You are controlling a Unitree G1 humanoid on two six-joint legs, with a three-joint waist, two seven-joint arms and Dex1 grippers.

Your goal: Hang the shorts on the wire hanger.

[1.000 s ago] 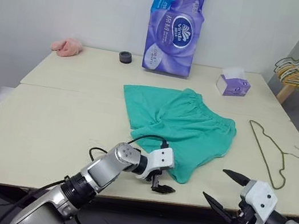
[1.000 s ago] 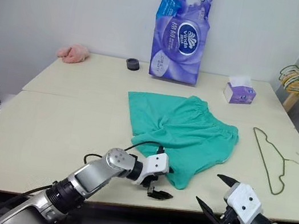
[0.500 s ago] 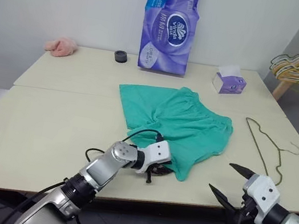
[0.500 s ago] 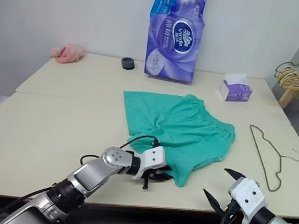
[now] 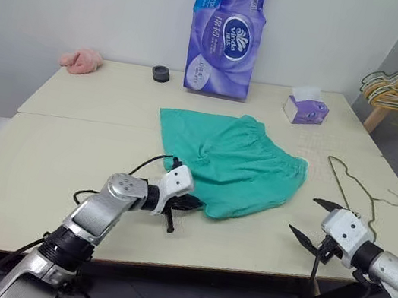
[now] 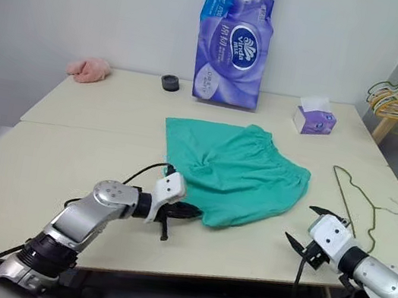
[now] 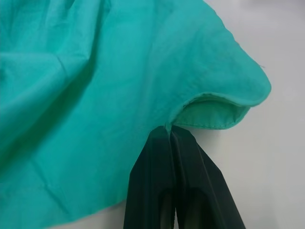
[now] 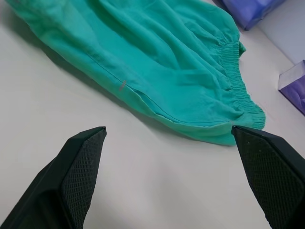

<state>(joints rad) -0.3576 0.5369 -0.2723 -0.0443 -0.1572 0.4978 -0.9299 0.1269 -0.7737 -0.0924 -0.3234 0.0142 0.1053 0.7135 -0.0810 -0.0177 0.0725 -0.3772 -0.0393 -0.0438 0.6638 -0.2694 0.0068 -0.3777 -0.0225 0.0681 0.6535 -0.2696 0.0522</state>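
Two black fingers of the left gripper (image 7: 170, 131) pinch the teal-green soft fabric shorts (image 5: 239, 164)' hem; the right gripper (image 5: 317, 220), beside them, is spread.

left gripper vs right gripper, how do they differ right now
The left gripper is shut on a hem of the shorts; the right gripper is wide open with nothing between its fingers. The left gripper sits over the table at the near edge of the shorts; the right gripper hovers at the table's near right edge, apart from the shorts and close to the wire hanger. Both have two black fingers and point toward the shorts.
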